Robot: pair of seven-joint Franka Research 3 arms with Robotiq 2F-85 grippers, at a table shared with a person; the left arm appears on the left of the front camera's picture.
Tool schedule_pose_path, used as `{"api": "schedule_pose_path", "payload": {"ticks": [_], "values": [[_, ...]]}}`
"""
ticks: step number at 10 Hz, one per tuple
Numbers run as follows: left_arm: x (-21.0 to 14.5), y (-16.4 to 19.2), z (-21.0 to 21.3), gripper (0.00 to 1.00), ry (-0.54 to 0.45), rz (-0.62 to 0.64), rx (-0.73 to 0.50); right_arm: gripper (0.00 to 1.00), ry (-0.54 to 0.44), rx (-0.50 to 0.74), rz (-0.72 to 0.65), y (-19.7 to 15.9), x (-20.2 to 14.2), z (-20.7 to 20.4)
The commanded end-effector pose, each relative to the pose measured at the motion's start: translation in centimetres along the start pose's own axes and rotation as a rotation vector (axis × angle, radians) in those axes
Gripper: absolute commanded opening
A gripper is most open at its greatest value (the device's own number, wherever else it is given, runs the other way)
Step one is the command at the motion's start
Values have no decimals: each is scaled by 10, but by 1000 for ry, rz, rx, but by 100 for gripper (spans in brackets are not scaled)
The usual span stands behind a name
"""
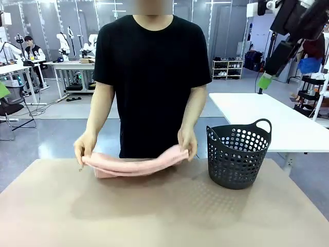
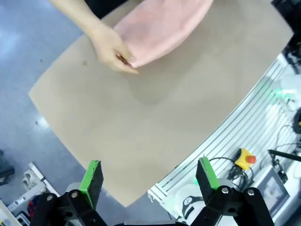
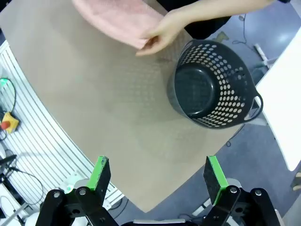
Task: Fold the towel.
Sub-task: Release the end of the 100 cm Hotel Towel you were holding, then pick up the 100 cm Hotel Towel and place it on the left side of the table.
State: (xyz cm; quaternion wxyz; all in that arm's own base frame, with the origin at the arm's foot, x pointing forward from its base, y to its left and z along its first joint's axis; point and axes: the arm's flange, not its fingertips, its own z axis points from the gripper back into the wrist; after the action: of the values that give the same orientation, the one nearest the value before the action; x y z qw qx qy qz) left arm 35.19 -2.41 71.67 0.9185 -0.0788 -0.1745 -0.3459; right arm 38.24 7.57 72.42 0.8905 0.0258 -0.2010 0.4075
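The light pink towel [image 1: 134, 165] is folded into a long narrow bundle at the far side of the brown table [image 1: 154, 216]. The person grips it with one hand [image 1: 85, 149] at each end, lifting the ends slightly. In the left wrist view the towel [image 2: 160, 28] lies far ahead of my left gripper [image 2: 149, 172], which hovers high over the table's near edge, open with nothing in it. My right gripper [image 3: 156, 169] is also open, empty and high above the table, with the towel [image 3: 117, 19] far off. One of its green fingertips [image 1: 264, 81] shows at the upper right.
A black perforated basket [image 1: 238, 157] with handles stands empty at the table's right, close to the towel's end [image 3: 211, 84]. A white table [image 1: 267, 118] sits behind it. A yellow emergency button [image 2: 244, 159] lies beside the table's near edge.
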Motion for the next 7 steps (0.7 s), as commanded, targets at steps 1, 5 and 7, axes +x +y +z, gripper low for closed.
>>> {"api": "schedule_pose_path", "payload": {"ticks": [1, 5, 7], "values": [[7, -9, -17, 100, 0, -18, 2, 100, -5, 28, -2, 6, 0, -15], [0, 0, 0, 100, 0, 0, 0, 100, 0, 0, 0, 0, 0, 0], [0, 0, 0, 100, 0, 0, 0, 100, 0, 0, 0, 0, 0, 0]]}}
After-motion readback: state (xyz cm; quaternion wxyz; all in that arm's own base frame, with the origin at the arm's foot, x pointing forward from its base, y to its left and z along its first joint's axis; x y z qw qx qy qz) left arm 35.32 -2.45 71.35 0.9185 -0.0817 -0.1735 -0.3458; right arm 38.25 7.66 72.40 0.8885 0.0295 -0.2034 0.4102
